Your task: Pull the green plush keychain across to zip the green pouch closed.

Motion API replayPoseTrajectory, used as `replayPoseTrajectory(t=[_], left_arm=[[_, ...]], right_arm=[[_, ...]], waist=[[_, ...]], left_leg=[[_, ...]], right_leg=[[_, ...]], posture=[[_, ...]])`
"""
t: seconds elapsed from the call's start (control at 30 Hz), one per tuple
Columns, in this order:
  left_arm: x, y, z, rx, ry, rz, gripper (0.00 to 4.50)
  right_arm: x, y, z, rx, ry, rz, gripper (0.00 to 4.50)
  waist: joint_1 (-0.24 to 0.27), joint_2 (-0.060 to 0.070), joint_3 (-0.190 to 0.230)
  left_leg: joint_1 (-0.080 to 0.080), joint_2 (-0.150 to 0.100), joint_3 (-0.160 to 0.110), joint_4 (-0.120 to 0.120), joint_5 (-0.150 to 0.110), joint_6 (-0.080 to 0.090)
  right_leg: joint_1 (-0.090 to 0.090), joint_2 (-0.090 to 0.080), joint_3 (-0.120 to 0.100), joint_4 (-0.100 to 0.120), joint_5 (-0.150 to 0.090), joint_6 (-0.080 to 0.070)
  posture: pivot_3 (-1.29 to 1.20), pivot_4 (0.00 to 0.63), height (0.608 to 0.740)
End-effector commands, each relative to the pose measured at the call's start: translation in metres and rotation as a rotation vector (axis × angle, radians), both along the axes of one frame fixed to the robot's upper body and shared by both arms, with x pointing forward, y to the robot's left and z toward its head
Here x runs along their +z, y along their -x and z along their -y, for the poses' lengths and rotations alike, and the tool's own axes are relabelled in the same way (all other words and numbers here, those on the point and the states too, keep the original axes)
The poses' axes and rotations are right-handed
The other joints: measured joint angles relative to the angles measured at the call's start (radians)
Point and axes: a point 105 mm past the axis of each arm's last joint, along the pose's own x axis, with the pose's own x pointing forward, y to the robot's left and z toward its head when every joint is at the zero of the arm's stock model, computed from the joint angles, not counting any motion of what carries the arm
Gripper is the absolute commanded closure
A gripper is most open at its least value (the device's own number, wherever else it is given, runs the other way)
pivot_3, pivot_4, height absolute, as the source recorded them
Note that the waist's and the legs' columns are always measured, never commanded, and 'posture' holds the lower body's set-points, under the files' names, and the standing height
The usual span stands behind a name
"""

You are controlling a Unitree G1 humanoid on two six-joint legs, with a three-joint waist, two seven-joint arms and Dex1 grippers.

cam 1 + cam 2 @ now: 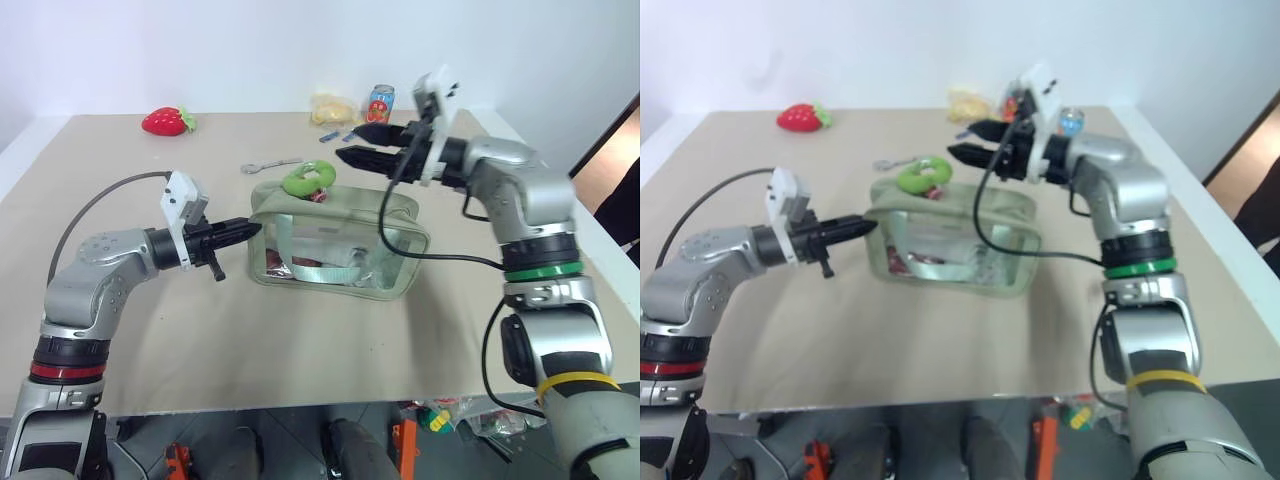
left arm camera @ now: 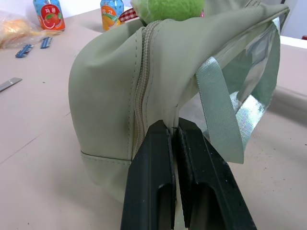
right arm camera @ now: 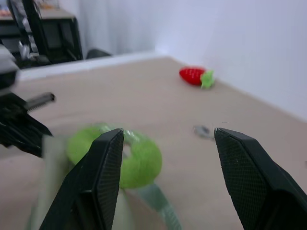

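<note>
The green pouch [image 1: 340, 240] stands in the middle of the table, boxy, with clear side windows and a pale strap. On its top toward the far edge, left of centre, lies the green plush keychain [image 1: 308, 179], a fuzzy lime ring. My left gripper [image 1: 252, 229] points level at the pouch's left end and is shut on the fabric beside the zipper [image 2: 140, 91]. My right gripper [image 1: 346, 143] hangs open in the air just above and right of the keychain [image 3: 129, 158], touching nothing.
A red strawberry plush [image 1: 167, 121] lies at the far left of the table. A metal spoon [image 1: 268, 165], small blue items [image 1: 335, 136], a snack bag [image 1: 330, 107] and a drink can [image 1: 379, 103] sit behind the pouch. A black cable [image 1: 440, 255] hangs in the air above the pouch's right side.
</note>
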Motion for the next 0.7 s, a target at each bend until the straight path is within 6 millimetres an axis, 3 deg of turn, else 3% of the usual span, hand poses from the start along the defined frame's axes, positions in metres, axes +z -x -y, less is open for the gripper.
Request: replayPoseTrajectory(t=[0.03, 0.2, 0.43, 0.7], left_arm=[[0.007, 0.002, 0.003, -0.009, -0.005, 0.029, 4.50], [0.006, 0.001, 0.005, -0.008, -0.008, 0.031, 4.50], [0.004, 0.000, 0.005, -0.009, -0.017, 0.036, 4.50], [0.004, -0.001, 0.005, -0.004, -0.026, 0.045, 4.50]], right_arm=[[0.017, -0.005, -0.002, 0.007, 0.000, 0.049, 1.41], [0.011, -0.005, -0.014, 0.071, -0.004, -0.033, 1.41], [-0.003, 0.019, -0.040, 0.236, 0.047, -0.117, 1.41], [-0.028, 0.026, -0.040, 0.262, 0.129, -0.197, 1.41]], waist=[[0.000, 0.000, 0.000], [0.000, 0.000, 0.000], [0.000, 0.000, 0.000], [0.000, 0.000, 0.000]], left_leg=[[-0.001, 0.000, 0.000, 0.000, 0.000, 0.000], [-0.001, 0.000, 0.000, 0.000, -0.001, 0.001], [-0.001, 0.000, -0.002, 0.000, 0.000, 0.001], [-0.001, 0.000, -0.002, 0.001, 0.000, 0.001]], right_leg=[[0.000, 0.000, 0.000, 0.000, 0.000, 0.000], [0.000, -0.001, -0.001, -0.002, 0.000, 0.000], [0.000, 0.000, -0.002, 0.000, 0.000, 0.000], [0.000, 0.000, -0.003, 0.000, 0.000, 0.000]], posture=[[0.00, 0.150, 0.740], [0.00, 0.150, 0.740], [0.00, 0.150, 0.740], [0.00, 0.150, 0.740]])
